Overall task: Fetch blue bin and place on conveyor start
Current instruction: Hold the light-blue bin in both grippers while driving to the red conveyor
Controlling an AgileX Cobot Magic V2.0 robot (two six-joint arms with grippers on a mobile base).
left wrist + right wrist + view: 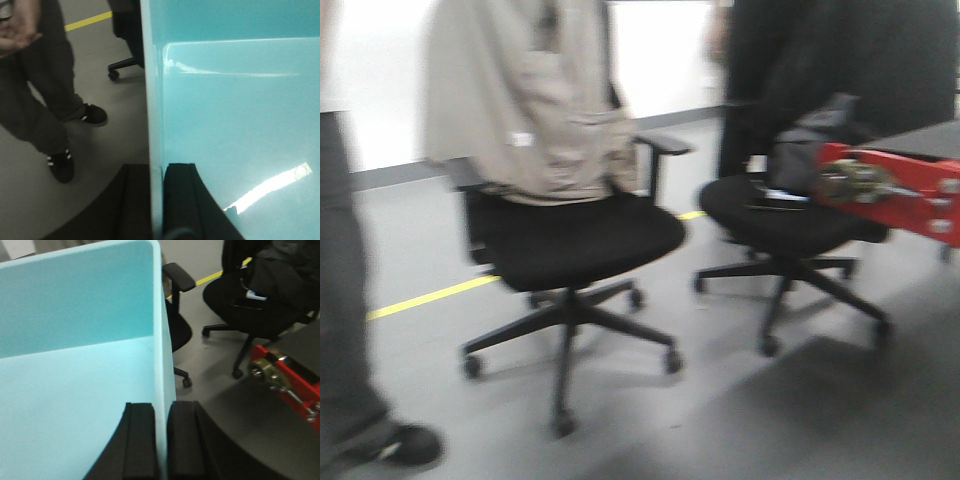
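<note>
The blue bin (235, 125) is a pale cyan tub filling the right half of the left wrist view, and it also fills the left of the right wrist view (75, 370). My left gripper (156, 167) is shut on the bin's left wall, one finger outside, one inside. My right gripper (162, 407) is shut on the bin's right wall the same way. The bin hangs above the grey floor between both arms. The conveyor start's red frame with its roller (895, 190) shows at the right of the front view, and low right in the right wrist view (285, 382). The bin is out of the front view.
Two black office chairs stand ahead: one with a beige jacket (570, 235), one with dark clothes (790, 215). A person's legs (345, 300) stand at the left, also in the left wrist view (45, 95). A yellow floor line (430, 297) runs behind the chairs.
</note>
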